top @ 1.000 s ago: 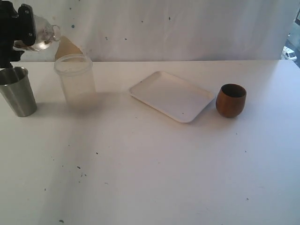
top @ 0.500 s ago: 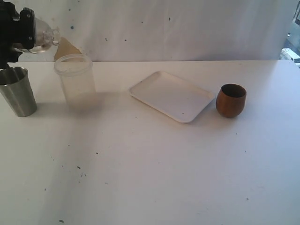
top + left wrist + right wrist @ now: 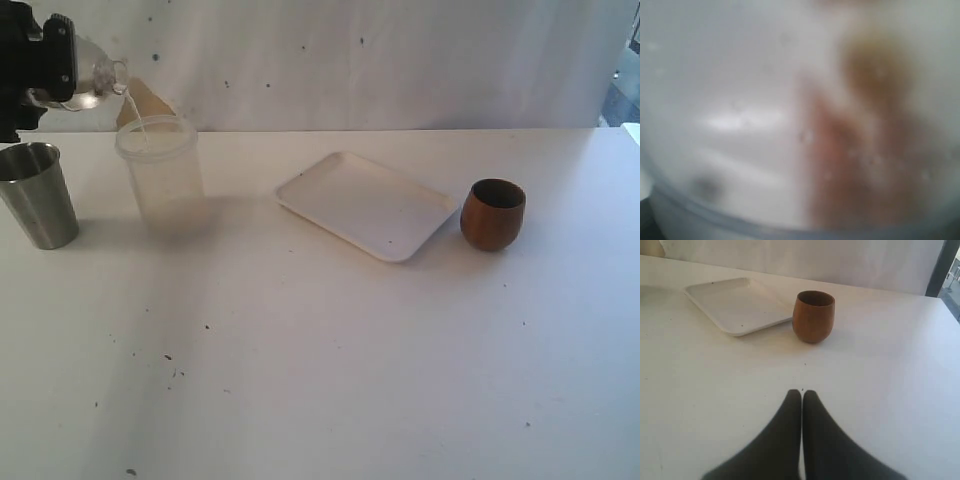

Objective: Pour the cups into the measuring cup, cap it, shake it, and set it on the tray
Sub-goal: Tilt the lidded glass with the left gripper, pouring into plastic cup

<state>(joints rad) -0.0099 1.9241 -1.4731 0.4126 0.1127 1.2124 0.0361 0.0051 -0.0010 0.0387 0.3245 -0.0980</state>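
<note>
Exterior view: left pincer clamps the tilted clear tumbler above the frosted tub; right pincer closed, empty.

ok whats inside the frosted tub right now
A thin stream from the tilted clear tumbler in the left gripper falls into the open mouth of the frosted tub. Its cloudy wall hides how much has collected inside.

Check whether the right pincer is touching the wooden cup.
Apart. The right wrist view shows the shut right pincer stopping short of the wooden cup, with a stretch of white table between them.
</note>
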